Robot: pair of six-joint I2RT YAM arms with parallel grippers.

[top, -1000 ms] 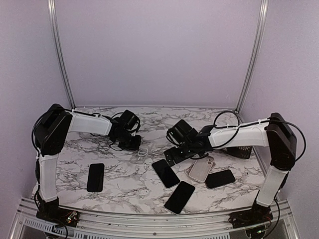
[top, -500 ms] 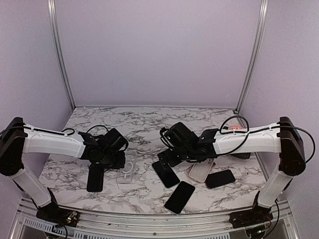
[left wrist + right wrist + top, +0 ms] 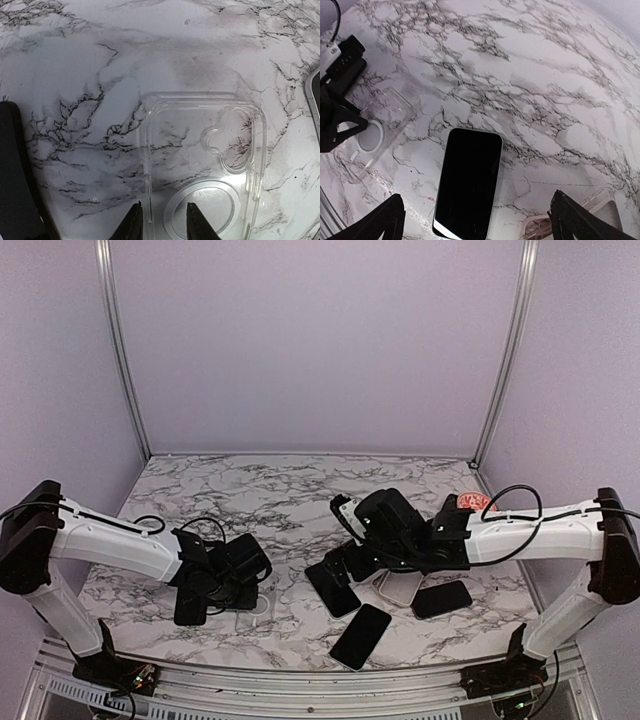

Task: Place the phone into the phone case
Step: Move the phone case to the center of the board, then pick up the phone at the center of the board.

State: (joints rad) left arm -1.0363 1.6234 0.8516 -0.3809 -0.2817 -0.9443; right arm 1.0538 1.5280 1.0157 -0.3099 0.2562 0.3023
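Task is judged to be at an early stage: no phone is seated in a case, and insertion is wholly left to be done. Nearest the arm bases, a spare phone is noted lying bare on the marble table, with no gripper on it. Just beyond, at left, the clear case is seen lying flat and empty on the marble, its camera cut-out and magnetic ring visible. The left gripper is held low at the middle of the case's left long side. Its fingers are parted only a little, one outside the long side wall and the other over the ring. The gap is wider than the wall, so nothing is taken to be pinched. A dark phone is partly hidden beside that arm. At centre, the phone judged to be the one intended is seen face up with its screen dark, to the right of the clear case with bare marble between. The right gripper is held above it, fingers spread wide, one to each side of the phone's near end. Nothing is grasped, and contact is not shown. Farther right, a beige case and another phone are recorded, not involved. Remaining: phone to be grasped, carried to the clear case, aligned and pressed in.
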